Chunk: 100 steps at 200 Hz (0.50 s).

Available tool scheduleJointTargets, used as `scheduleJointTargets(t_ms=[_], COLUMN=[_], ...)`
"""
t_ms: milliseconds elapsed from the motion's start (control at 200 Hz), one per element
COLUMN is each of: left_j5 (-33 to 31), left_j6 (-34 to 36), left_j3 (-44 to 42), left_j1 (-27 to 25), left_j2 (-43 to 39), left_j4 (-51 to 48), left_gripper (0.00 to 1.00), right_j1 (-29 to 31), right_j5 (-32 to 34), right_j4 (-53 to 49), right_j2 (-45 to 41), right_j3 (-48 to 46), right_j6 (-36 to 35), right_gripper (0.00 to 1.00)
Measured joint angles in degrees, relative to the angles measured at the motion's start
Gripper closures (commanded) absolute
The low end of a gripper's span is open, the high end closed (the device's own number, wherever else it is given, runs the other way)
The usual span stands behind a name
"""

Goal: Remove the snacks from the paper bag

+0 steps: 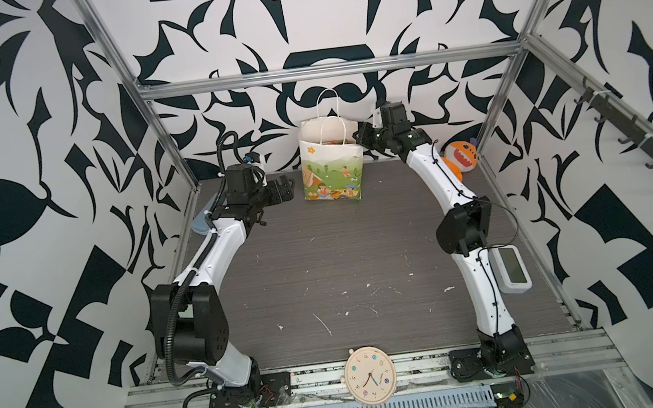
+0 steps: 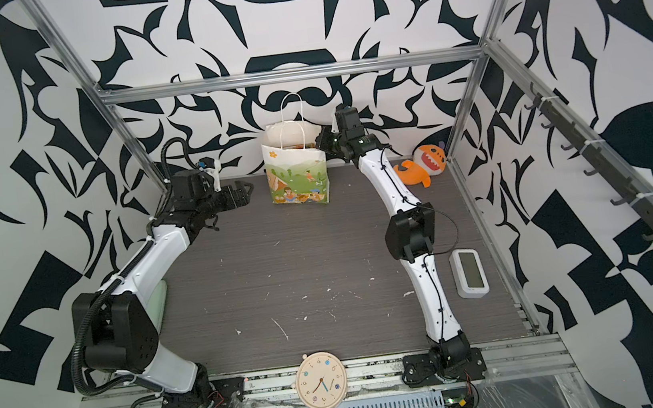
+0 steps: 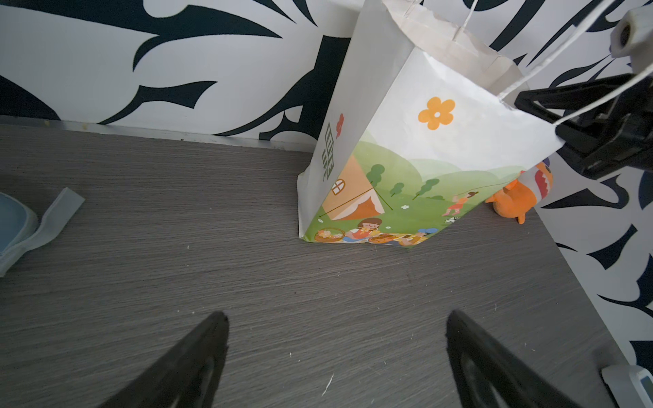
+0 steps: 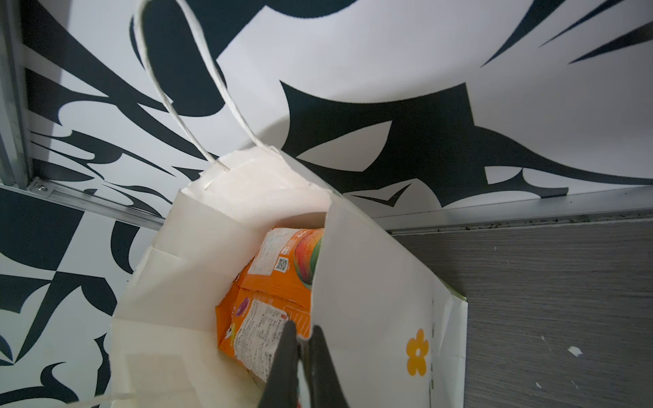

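Note:
The white paper bag (image 1: pixel 331 171) (image 2: pixel 298 174) stands upright near the back wall, its green countryside print facing the front. My right gripper (image 1: pixel 358 134) (image 4: pixel 302 330) is at the bag's top right corner, shut on the rim of the front wall (image 4: pixel 371 300). Inside, the right wrist view shows two orange snack packets: one (image 4: pixel 282 268) deeper in, another (image 4: pixel 254 318) close beside the fingertips. Any other snacks are hidden. My left gripper (image 1: pixel 287 186) (image 3: pixel 335 318) hovers open and empty to the left of the bag (image 3: pixel 424 148).
An orange plush shark (image 1: pixel 461 156) (image 3: pixel 519 197) lies in the back right corner. A light-blue case (image 1: pixel 203 219) sits under the left arm. A white digital display (image 1: pixel 512 269) lies by the right edge, and a round clock (image 1: pixel 370 375) on the front rail.

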Motion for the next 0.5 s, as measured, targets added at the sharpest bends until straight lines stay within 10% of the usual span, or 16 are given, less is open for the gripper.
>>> scheduleJointTargets(t_ms=[500], left_j5=[-1.9], left_j6=[0.5], left_j3=[0.0], left_j1=[0.0], left_j2=[-0.8], left_j4=[-0.2], left_gripper=[0.01], right_j1=[1.1], right_j5=[1.7], right_j4=[-0.6], right_j2=[0.0], right_j3=[0.0], right_j6=[1.4], right_gripper=[1.0])
